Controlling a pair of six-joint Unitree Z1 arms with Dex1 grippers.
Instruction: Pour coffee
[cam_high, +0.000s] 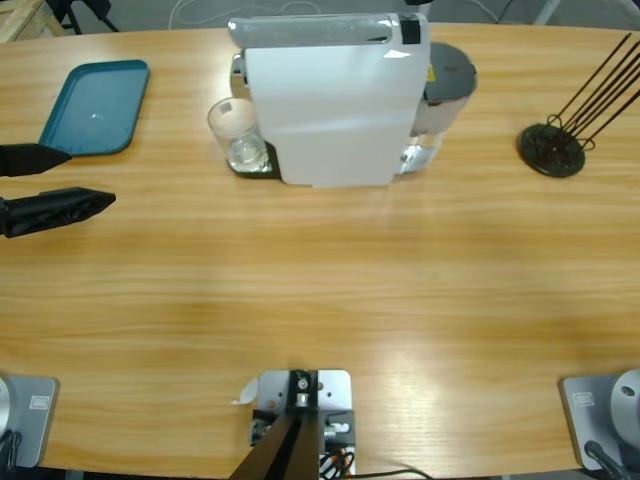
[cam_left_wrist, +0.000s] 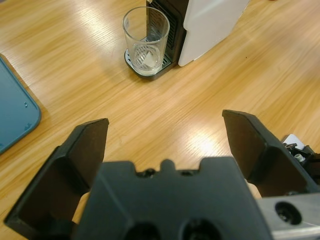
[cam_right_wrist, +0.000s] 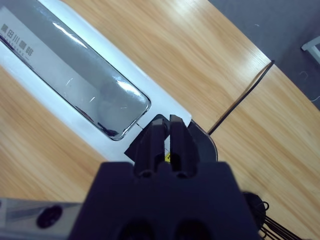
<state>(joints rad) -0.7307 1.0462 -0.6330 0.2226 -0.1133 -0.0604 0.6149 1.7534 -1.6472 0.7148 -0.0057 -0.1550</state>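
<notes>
Glass (cam_high: 238, 134) stands on the drip tray of the white coffee machine (cam_high: 330, 100), seemingly empty, no coffee visible. Left gripper (cam_left_wrist: 165, 137) gapes wide, holding nothing, near the teal tray (cam_high: 95, 108). Right gripper (cam_right_wrist: 167, 131), its 2 jaws pressed together, hovers above the machine's top.

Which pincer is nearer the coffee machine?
Right. The right pincer hovers directly above the coffee machine; the left pincer sits open near the table's edge, well away.

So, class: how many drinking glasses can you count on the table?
1. The glass stands on the drip tray of the white coffee machine; the machine could hide others.
</notes>
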